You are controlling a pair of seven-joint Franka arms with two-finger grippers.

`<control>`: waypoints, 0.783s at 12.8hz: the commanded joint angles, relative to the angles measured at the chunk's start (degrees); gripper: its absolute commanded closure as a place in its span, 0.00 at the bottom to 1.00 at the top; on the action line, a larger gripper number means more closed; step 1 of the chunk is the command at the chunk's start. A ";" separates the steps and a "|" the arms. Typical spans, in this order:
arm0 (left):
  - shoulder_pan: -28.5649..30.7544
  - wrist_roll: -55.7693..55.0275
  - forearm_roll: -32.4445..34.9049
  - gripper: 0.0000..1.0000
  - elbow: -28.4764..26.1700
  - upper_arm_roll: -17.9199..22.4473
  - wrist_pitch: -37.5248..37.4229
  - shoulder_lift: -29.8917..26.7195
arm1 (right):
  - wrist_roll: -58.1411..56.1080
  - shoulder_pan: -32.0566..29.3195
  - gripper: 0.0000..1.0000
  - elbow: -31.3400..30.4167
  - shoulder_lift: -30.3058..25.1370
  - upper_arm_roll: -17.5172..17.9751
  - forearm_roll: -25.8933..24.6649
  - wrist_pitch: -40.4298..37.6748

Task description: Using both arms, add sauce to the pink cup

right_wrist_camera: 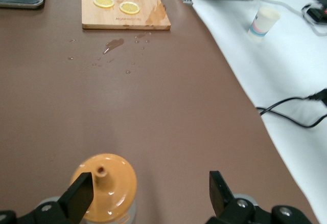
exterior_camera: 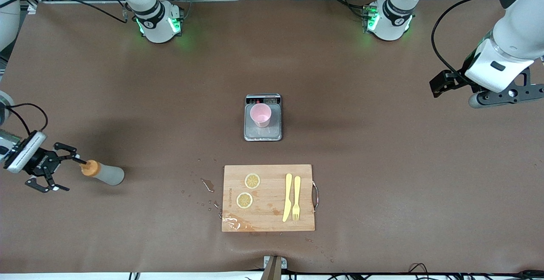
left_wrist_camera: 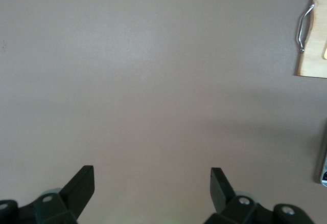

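The sauce bottle (exterior_camera: 103, 173), frosted white with an orange nozzle cap (right_wrist_camera: 104, 185), is near the right arm's end of the table, its nozzle pointing up. It stands upright. My right gripper (exterior_camera: 73, 173) (right_wrist_camera: 148, 193) is open, one finger beside the cap, not closed on it. The pink cup (exterior_camera: 260, 115) stands upright on a small kitchen scale (exterior_camera: 263, 133) at mid-table. My left gripper (exterior_camera: 442, 83) (left_wrist_camera: 152, 183) hangs open over bare table at the left arm's end, with nothing between its fingers.
A wooden cutting board (exterior_camera: 268, 216) lies nearer the front camera than the scale, carrying two lemon slices (exterior_camera: 252, 181), a yellow knife (exterior_camera: 287, 197) and a fork (exterior_camera: 296, 198). Spilled drops (exterior_camera: 208, 185) wet the mat beside it. A paper cup (right_wrist_camera: 264, 21) and cables sit off the table's edge.
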 commanded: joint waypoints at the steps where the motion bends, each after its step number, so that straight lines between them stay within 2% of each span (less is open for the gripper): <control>1: 0.08 -0.56 1.53 0.00 -0.06 -0.60 -0.70 -0.53 | 10.38 0.19 0.00 0.33 -4.83 0.49 -7.20 -3.32; 7: -0.01 -0.56 1.53 0.00 0.03 -0.69 -0.52 -0.27 | 35.08 8.61 0.00 2.18 -9.23 0.49 -20.03 -3.07; 10: 0.25 -0.30 1.53 0.00 0.11 -0.69 -0.61 -0.45 | 46.68 11.61 0.00 0.00 -13.88 1.10 -30.66 -3.51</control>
